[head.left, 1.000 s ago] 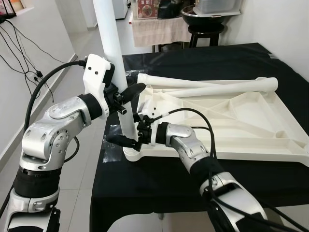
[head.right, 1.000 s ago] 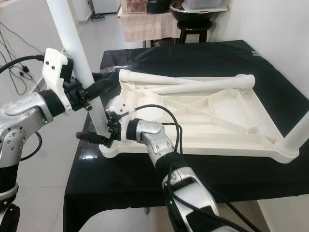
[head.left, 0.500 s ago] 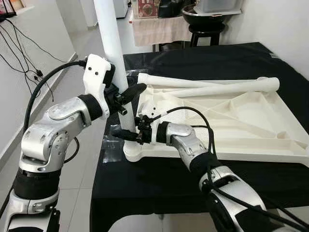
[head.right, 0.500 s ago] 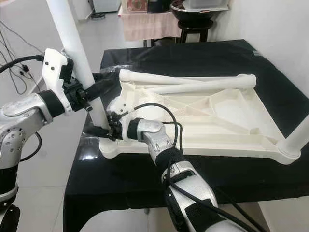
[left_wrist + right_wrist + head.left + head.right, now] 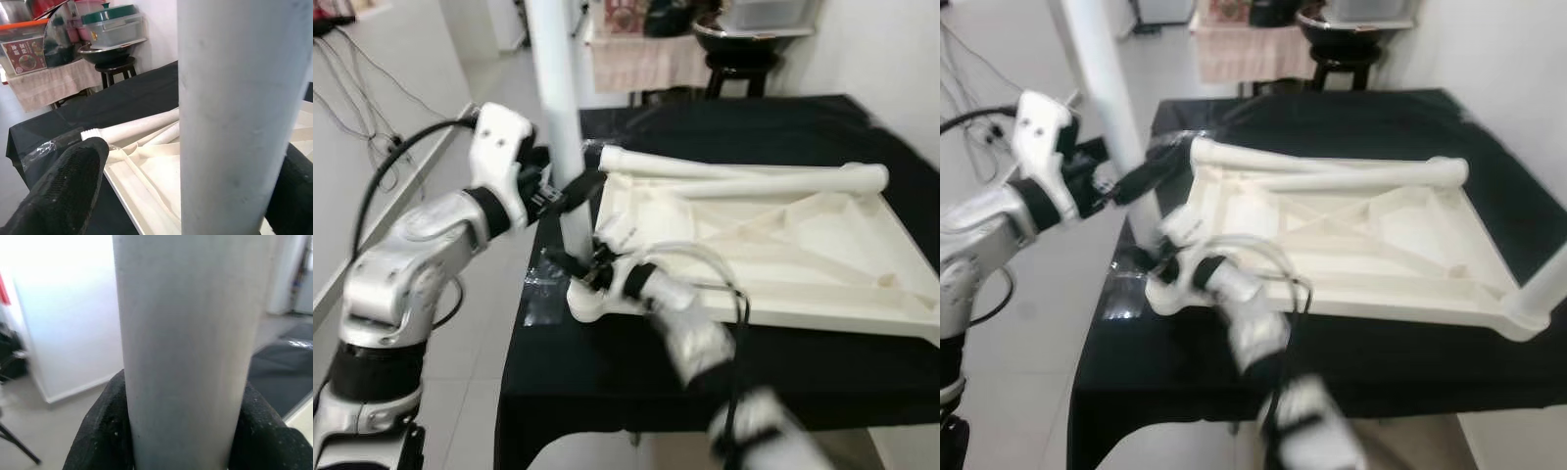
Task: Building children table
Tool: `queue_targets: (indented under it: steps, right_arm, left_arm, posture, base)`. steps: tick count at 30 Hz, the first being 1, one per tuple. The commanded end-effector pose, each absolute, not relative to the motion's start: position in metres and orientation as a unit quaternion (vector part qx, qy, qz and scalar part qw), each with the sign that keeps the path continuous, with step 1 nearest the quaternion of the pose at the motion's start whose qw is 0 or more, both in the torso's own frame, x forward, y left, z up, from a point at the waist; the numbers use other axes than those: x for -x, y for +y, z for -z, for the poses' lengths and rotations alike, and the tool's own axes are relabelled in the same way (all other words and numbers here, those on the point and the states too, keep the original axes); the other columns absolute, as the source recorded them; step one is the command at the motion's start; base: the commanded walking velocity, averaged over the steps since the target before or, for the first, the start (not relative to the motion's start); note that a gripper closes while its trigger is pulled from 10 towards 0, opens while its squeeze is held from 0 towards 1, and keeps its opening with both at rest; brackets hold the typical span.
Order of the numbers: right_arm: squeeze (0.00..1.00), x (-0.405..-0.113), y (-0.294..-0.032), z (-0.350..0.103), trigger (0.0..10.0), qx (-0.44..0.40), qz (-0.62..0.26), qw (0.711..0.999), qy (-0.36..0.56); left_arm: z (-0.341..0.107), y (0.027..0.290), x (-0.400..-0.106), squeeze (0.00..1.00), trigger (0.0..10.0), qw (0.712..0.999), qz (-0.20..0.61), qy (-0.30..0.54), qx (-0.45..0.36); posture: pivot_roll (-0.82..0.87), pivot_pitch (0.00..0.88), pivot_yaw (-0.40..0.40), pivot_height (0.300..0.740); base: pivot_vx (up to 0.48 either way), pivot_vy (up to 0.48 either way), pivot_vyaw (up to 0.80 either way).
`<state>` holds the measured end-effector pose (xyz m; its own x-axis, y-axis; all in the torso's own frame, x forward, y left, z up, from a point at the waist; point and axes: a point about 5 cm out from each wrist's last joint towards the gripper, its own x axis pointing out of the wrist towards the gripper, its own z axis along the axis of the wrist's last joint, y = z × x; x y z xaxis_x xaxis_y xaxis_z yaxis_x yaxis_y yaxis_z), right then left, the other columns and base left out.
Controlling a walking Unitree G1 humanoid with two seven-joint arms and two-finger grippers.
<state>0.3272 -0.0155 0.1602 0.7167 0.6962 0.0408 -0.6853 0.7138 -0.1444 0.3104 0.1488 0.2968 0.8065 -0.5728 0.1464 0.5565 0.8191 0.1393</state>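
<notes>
The white tabletop (image 5: 783, 318) lies upside down on the black-covered table (image 5: 607, 392). A white leg (image 5: 558, 108) stands upright in its near-left corner socket (image 5: 587, 304). My left gripper (image 5: 570, 191) is around this leg at mid-height. In the left wrist view one finger (image 5: 73, 186) stands clear of the leg (image 5: 230, 122) and the other touches it. My right gripper (image 5: 570, 264) grips the same leg just above the socket, both fingers (image 5: 102, 431) pressed against it. Two loose legs (image 5: 754, 181) lie across the tabletop's far side.
Another fitted leg (image 5: 1545, 284) rises at the near-right corner. Behind the table stand a stool with a dark bowl (image 5: 744, 49) and a cloth-covered side table (image 5: 636, 59). Cables (image 5: 372, 88) hang down the wall on the left. The table's near-left edge lies below the socket.
My right gripper has crept in against the leg's base, and its arm is now motion-blurred. The camera has shifted slightly. The left gripper stays at the leg.
</notes>
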Motion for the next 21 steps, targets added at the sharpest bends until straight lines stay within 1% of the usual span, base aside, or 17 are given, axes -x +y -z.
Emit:
queue_targets:
  steps: [1,4,5,6,7,8,9,13,14,16,17,19,20,21]
  right_arm:
    - [0.0,-0.313,-0.004,-0.133,0.0,0.072,-0.353,0.933,0.004]
    - [0.0,-0.313,-0.004,-0.133,0.0,0.072,-0.353,0.933,0.004]
    - [0.0,-0.312,0.006,-0.135,0.0,0.07,-0.383,0.921,-0.005]
    - [0.0,-0.312,0.006,-0.135,0.0,0.07,-0.383,0.921,-0.005]
    - [0.0,-0.313,0.012,-0.137,0.0,0.069,-0.397,0.915,-0.014]
    - [0.0,-0.313,0.012,-0.137,0.0,0.069,-0.397,0.915,-0.014]
    - [0.0,-0.311,0.017,-0.138,0.0,0.069,-0.412,0.908,-0.019]
    - [0.0,-0.309,0.02,-0.138,0.0,0.066,-0.423,0.903,-0.022]
    - [0.0,-0.308,0.022,-0.139,0.0,0.063,-0.43,0.901,-0.024]
    - [0.0,-0.306,0.022,-0.141,0.0,0.059,-0.427,0.902,-0.021]
    - [0.0,-0.301,0.023,-0.148,2.9,0.046,-0.426,0.903,-0.016]
    - [0.0,-0.299,0.023,-0.152,2.9,0.038,-0.43,0.902,-0.016]
    - [0.0,-0.298,0.023,-0.156,4.8,0.028,-0.444,0.896,-0.023]
    - [0.0,-0.298,0.023,-0.156,4.8,0.028,-0.444,0.896,-0.023]
  left_arm:
    - [-0.29,0.152,-0.314,0.0,10.0,0.954,0.287,-0.075,-0.053]
    - [-0.29,0.152,-0.314,0.0,10.0,0.954,0.287,-0.075,-0.053]
    - [-0.29,0.146,-0.314,0.0,10.0,0.95,0.299,-0.073,-0.055]
    - [-0.29,0.146,-0.314,0.0,10.0,0.95,0.299,-0.073,-0.055]
    - [-0.29,0.142,-0.313,0.0,10.0,0.948,0.305,-0.074,-0.053]
    - [-0.29,0.142,-0.313,0.0,10.0,0.948,0.305,-0.074,-0.053]
    - [-0.29,0.142,-0.312,0.0,10.0,0.948,0.304,-0.074,-0.054]
    - [-0.287,0.144,-0.311,0.0,10.0,0.95,0.299,-0.071,-0.055]
    - [-0.286,0.147,-0.311,0.0,0.0,0.951,0.297,-0.072,-0.055]
    - [-0.286,0.148,-0.31,0.0,0.0,0.95,0.297,-0.074,-0.056]
    - [-0.287,0.148,-0.309,0.0,0.0,0.949,0.3,-0.078,-0.056]
    - [-0.287,0.148,-0.309,0.0,0.0,0.949,0.301,-0.078,-0.056]
    - [-0.287,0.148,-0.309,0.0,0.0,0.948,0.302,-0.079,-0.057]
    - [-0.287,0.148,-0.309,0.0,0.0,0.948,0.302,-0.079,-0.057]
  posture:
    - [-0.03,0.065,0.045,0.74]
    - [-0.03,0.065,0.045,0.74]
    - [-0.02,0.061,0.036,0.74]
    - [-0.02,0.061,0.036,0.74]
    - [-0.02,0.061,0.036,0.74]
    - [-0.02,0.061,0.036,0.74]
    - [-0.02,0.059,0.036,0.74]
    - [-0.02,0.061,0.035,0.74]
    - [-0.02,0.061,0.035,0.74]
    - [-0.02,0.061,0.035,0.74]
    - [-0.02,0.061,0.034,0.74]
    - [-0.02,0.061,0.034,0.74]
    - [-0.02,0.059,0.036,0.74]
    - [-0.02,0.059,0.036,0.74]
  base:
    - [0.0,0.0,0.0]
    - [0.0,0.0,0.0]
    - [0.0,0.0,0.0]
    - [0.0,0.0,0.0]
    - [0.0,0.0,0.0]
    - [0.0,0.0,0.0]
    - [0.0,0.0,0.0]
    - [0.0,0.0,0.0]
    - [0.0,0.0,0.0]
    - [0.0,0.0,0.0]
    - [0.0,0.0,0.0]
    - [0.0,0.0,0.0]
    - [0.0,0.0,0.0]
    - [0.0,0.0,0.0]
